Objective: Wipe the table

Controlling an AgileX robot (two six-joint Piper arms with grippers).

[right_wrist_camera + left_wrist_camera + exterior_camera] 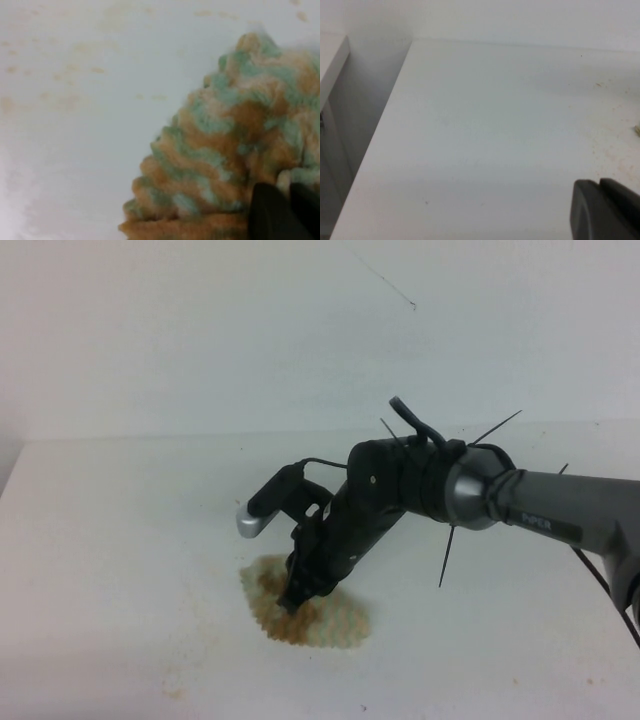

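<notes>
Right pincer pinches stained cloth against the table; left pincer, pressed together, hangs above that table.

My high view looks down from a raised spot on the robot's side, over the white counter toward the back wall. My right wrist view sits very close to the stained cloth, right pincer at its edge, and shares that cloth with the high view. The left wrist view looks from farther off along the counter to its side edge, left pincer in one corner.
</notes>
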